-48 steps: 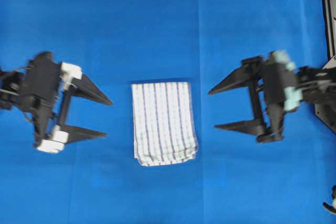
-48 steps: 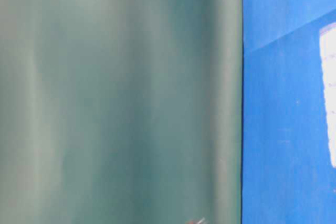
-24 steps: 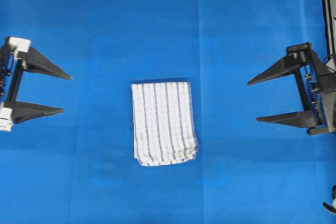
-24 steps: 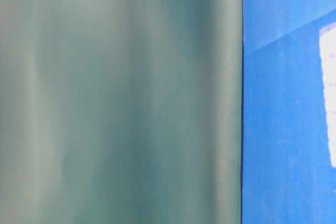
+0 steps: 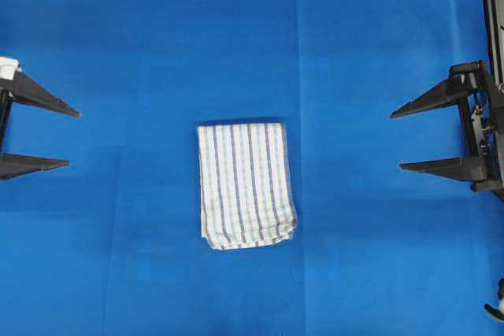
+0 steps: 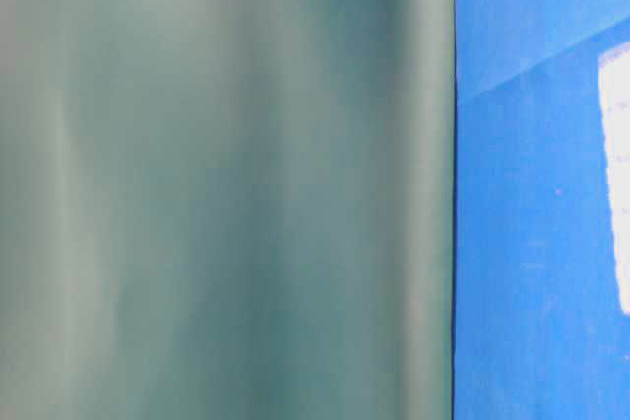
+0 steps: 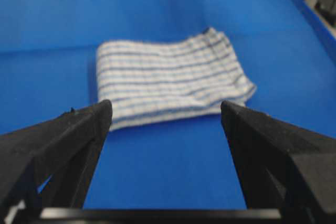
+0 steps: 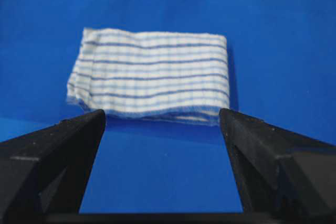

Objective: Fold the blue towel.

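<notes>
The blue towel (image 5: 246,185), white with thin blue stripes, lies folded into a small rectangle at the middle of the blue table covering (image 5: 236,37). It also shows in the left wrist view (image 7: 170,77), in the right wrist view (image 8: 152,72), and as a white strip at the right edge of the table-level view (image 6: 616,174). My left gripper (image 5: 72,139) stands open at the far left edge, well clear of the towel. Far to the right my right gripper (image 5: 396,141) is open too. Nothing is between either pair of fingers.
A black frame (image 5: 492,13) runs along the right edge of the overhead view, and a small dark part (image 5: 496,304) pokes in at the bottom right corner. A blurred grey-green surface (image 6: 226,184) fills most of the table-level view.
Both arms have drawn back from the towel, the left toward the left edge and the right toward the right edge. Both grippers stayed open. The towel has not moved.
</notes>
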`<state>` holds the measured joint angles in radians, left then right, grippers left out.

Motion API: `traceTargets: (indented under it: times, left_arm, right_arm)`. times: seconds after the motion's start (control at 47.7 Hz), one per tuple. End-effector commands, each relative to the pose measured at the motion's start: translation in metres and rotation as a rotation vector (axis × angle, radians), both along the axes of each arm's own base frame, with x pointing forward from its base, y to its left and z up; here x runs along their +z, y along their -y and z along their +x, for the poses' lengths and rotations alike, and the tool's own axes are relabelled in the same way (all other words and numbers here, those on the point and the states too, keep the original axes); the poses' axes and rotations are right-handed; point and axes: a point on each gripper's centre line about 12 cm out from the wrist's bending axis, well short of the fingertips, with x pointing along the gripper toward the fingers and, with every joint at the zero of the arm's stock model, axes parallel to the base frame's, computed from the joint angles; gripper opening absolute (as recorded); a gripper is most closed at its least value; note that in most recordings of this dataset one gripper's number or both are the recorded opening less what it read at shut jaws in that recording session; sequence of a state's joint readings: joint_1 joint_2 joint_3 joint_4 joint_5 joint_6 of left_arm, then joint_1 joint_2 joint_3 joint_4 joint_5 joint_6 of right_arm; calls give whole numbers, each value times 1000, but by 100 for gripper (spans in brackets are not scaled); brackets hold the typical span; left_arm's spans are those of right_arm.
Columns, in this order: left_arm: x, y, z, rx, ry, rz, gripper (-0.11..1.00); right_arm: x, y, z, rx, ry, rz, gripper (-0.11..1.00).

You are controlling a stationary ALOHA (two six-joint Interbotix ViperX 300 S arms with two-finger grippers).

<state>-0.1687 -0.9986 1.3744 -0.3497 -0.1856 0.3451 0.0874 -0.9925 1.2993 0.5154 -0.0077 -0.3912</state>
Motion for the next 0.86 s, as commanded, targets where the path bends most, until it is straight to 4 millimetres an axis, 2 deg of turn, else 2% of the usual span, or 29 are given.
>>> traceTargets:
  times: [0.0, 0.838]
  left_arm:
    - [-1, 0, 0, 3, -2, -2, 80]
    - [-4, -1, -2, 3, -6, 3, 80]
  right_arm:
    - [1, 2, 3, -19, 13, -3, 92]
    - [-3, 3, 4, -23, 3, -8, 92]
